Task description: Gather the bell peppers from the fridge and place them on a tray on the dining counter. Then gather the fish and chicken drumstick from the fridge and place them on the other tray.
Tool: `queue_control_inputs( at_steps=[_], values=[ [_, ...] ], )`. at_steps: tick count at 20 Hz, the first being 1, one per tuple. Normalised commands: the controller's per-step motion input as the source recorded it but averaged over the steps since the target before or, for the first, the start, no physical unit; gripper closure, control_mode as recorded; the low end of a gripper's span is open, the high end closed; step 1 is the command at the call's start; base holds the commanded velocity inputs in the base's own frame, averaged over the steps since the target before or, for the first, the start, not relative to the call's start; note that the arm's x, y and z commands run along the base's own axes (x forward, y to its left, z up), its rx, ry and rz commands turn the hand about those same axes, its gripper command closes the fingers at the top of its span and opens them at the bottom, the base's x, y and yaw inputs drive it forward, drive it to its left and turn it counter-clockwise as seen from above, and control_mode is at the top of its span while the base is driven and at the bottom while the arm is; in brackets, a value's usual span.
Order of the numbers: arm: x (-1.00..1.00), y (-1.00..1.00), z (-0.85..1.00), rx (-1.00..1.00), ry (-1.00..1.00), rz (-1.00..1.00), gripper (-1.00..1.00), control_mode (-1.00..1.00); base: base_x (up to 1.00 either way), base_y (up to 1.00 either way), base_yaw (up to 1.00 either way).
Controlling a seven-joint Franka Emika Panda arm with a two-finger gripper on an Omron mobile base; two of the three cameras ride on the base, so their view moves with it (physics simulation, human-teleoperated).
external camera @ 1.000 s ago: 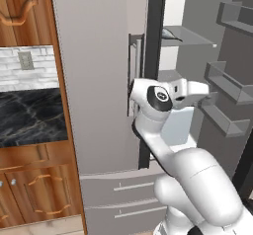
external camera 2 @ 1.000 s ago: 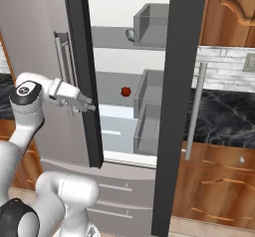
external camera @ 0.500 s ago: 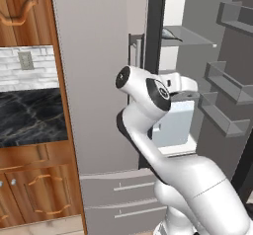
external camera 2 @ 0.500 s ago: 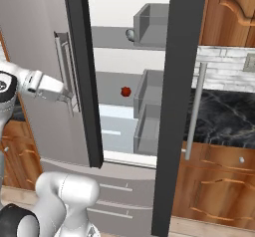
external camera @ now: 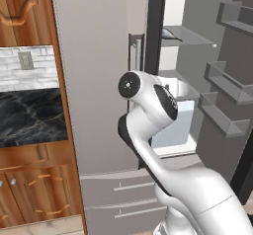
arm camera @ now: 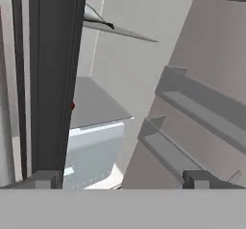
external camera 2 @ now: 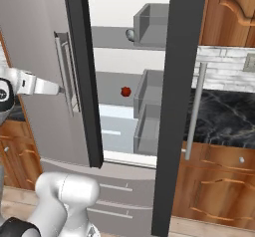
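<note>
A small red bell pepper (external camera 2: pixel 126 91) sits on the middle shelf inside the open fridge; in the hand view a red sliver of it (arm camera: pixel 72 106) peeks past the dark door edge. On the upper shelf lies a grey pointed fish (external camera: pixel 173 33), also seen as a greyish lump (external camera 2: pixel 130 34). My gripper (external camera 2: pixel 56 88) hovers in front of the shut left door, just beside its handle (external camera 2: pixel 64 74). The fingertips (arm camera: pixel 45 179) stand wide apart, so my gripper (arm camera: pixel 123 180) is open with nothing held. The chicken drumstick, trays and dining counter are out of view.
The right fridge door (external camera 2: pixel 184 81) stands open, its bins (external camera: pixel 222 105) jutting into the opening. A pale drawer (external camera: pixel 170 123) sits low in the fridge. Wooden cabinets and a dark marble counter (external camera: pixel 29 118) flank the fridge on both sides.
The arm has swung: its elbow sank and the hand drew back to the left, away from the fridge opening toward the left door's handle. The jaws stayed open.
</note>
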Motion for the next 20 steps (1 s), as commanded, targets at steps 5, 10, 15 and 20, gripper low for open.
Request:
queue_control_inputs(
  at_steps=[5, 10, 15, 20],
  values=[
    [0.39, 0.13, 0.00, 0.18, 0.02, 0.26, -1.00, -1.00, 0.00, 0.00, 0.00],
    [0.40, 0.18, -0.03, 0.08, 0.12, 0.28, -1.00, -1.00, 0.00, 0.00, 0.00],
    [0.43, 0.43, 0.00, 0.01, 0.08, 0.22, -1.00, -1.00, 0.00, 0.00, 0.00],
    [0.44, 0.25, -0.01, 0.05, 0.03, 0.17, -1.00, -1.00, 0.00, 0.00, 0.00]
  ],
)
